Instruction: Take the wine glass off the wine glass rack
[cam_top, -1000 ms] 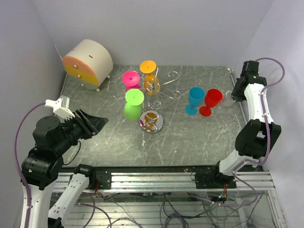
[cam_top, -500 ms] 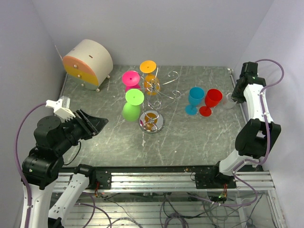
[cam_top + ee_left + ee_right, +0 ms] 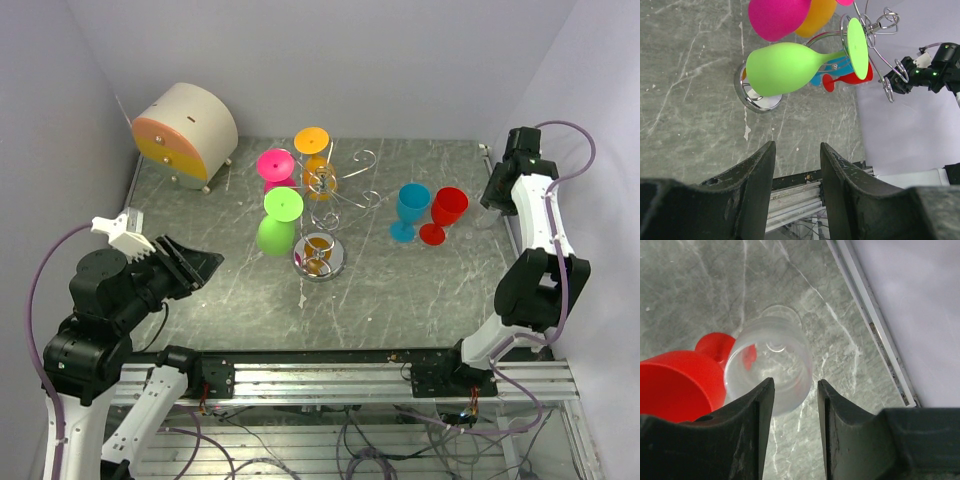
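Observation:
The wine glass rack [image 3: 345,195], silver wire on a round chrome base [image 3: 318,257], stands mid-table. A green wine glass [image 3: 276,228], a pink one [image 3: 275,166] and an orange one [image 3: 315,163] hang upside down from it. In the right wrist view a clear wine glass [image 3: 771,365] stands upright on the table beside a red glass [image 3: 675,385]. My right gripper [image 3: 795,382] is open just above and behind the clear glass's rim, holding nothing. My left gripper [image 3: 797,147] is open and empty, well short of the green glass [image 3: 785,67].
A blue glass [image 3: 410,210] and the red glass [image 3: 445,212] stand upright right of the rack. A round white and orange drawer box [image 3: 185,132] sits at the back left. The table's right edge rail [image 3: 875,320] runs close to the clear glass.
My right gripper has opened and let go of the clear glass, which now stands on the table. The left arm has drifted slightly left and down.

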You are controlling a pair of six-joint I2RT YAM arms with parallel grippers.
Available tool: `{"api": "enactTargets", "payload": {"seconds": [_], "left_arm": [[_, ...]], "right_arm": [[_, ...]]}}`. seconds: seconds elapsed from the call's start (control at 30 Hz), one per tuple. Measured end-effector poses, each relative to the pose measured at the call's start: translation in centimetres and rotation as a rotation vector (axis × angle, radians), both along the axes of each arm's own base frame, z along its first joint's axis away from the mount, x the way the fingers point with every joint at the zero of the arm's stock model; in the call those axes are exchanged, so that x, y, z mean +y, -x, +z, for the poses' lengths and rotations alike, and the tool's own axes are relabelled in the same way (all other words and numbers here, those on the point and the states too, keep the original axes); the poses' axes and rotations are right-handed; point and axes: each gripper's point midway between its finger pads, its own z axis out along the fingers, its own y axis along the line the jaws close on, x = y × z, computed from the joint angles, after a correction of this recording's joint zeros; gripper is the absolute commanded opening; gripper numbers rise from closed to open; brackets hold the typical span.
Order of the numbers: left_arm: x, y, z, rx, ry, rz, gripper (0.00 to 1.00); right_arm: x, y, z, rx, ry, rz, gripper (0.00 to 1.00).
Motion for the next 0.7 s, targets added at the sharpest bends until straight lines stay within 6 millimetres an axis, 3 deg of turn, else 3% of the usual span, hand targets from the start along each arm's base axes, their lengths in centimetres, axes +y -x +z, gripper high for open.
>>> {"api": "enactTargets", "payload": {"seconds": [0.13, 0.33, 0.43, 0.57, 0.7], "left_arm": [[0.2, 0.0, 0.1, 0.0, -0.002, 0.011, 0.52], [0.7, -0.5, 0.7, -0.005, -0.019, 0.045, 0.52], [1.1, -0.9, 1.2, -0.012, -0.03, 0.068, 0.52], [0.9, -1.9, 1.4, -0.006, -0.017, 0.077, 0.52], [-0.4, -4.4, 1.2, 0.026, 0.031, 0.062, 0.53]], "right_arm": [[0.7, -0.1, 2.6, -0.062, 0.011, 0.018, 0.42], [2.1, 0.1, 9.8, -0.254, 0.04, 0.056, 0.41], [3.8, 0.3, 12.5, -0.342, 0.007, 0.111, 0.41], [9.8, 0.2, 15.8, -0.506, -0.181, 0.331, 0.32], [16.5, 2.0, 19.5, -0.673, -0.386, 0.554, 0.22]]}}
